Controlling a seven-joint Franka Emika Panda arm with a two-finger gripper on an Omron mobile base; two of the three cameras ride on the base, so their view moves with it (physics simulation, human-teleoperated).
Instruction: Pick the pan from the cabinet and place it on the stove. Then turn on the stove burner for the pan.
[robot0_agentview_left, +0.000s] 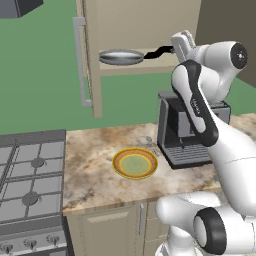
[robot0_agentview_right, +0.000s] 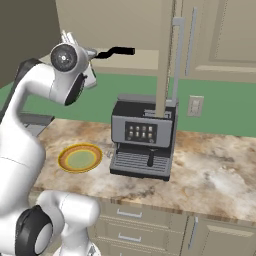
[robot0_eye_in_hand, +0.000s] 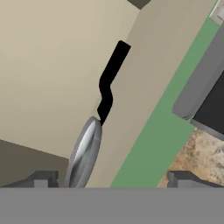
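pan (robot0_agentview_left: 120, 57) on open cabinet (robot0_agentview_left: 135, 22) shelf, black handle pointing at the arm | end effector (robot0_eye_in_hand: 111, 179) wide open, empty, near the handle tip, not touching | plate (robot0_agentview_left: 135, 163) and coffee machine (robot0_agentview_right: 142, 142) on counter (robot0_agentview_left: 90, 170) | stove (robot0_agentview_left: 30, 180) left of counter, bare

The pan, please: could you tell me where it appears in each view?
Left base view: the pan sits upper centre on the open cabinet's shelf, black handle pointing right.
Right base view: its black handle shows upper left, beside the arm.
Hand view: the pan shows edge-on, bottom centre-left, handle running upward.
Shared landmark: the coffee machine on the counter.
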